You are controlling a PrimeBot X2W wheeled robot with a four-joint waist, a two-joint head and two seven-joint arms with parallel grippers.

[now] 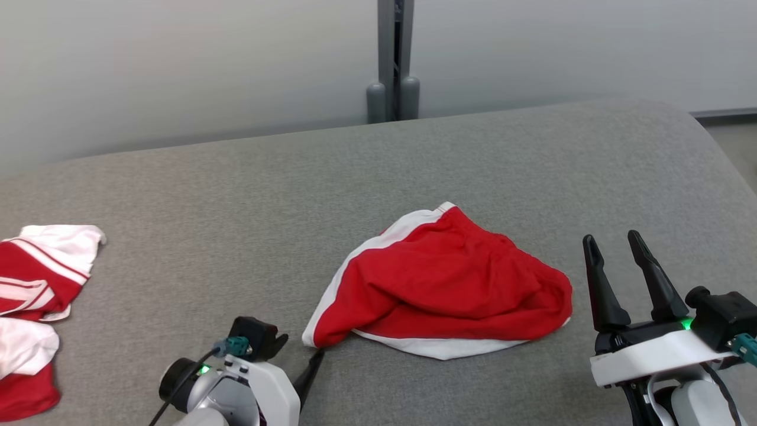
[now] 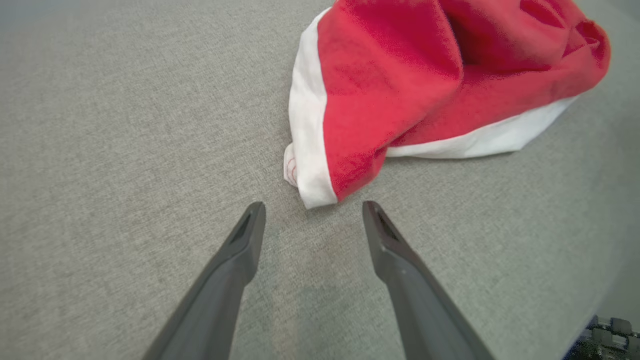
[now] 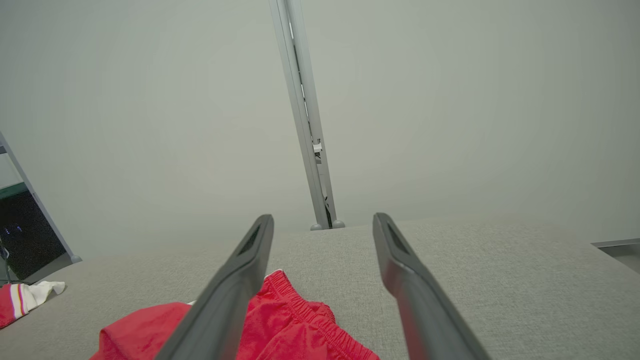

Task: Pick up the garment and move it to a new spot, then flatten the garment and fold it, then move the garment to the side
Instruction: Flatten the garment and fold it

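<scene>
Red garment (image 1: 449,284) central; red-white clothes (image 1: 41,275) far left; post (image 1: 395,53) behind

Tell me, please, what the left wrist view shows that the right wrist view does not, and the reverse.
Left wrist view, not the right: the open left gripper aimed at the white-trimmed corner of the red garment; the corner lies just past the fingertips, apart from them. Right wrist view, not the left: the open right gripper pointing toward the wall, a grey post, and a second red-and-white garment far off to the side. Both: the red garment lying crumpled on the grey surface.
</scene>
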